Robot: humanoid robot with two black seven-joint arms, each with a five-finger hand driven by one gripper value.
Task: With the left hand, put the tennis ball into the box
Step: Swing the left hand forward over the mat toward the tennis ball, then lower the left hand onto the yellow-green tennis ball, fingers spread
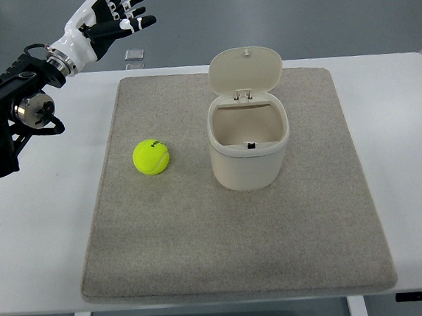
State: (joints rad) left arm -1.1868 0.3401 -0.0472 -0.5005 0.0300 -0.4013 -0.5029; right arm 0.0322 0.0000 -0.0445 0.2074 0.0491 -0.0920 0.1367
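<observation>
One tennis ball (151, 156) lies left of the upright, lid-raised box (248, 143); left hand (110, 20) hovers, fingers spread.

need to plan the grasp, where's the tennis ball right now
In the top view the tennis ball lies on the grey mat, left of the open box and apart from it.

Dark print on tennis ball (151, 156), unreadable.
</observation>
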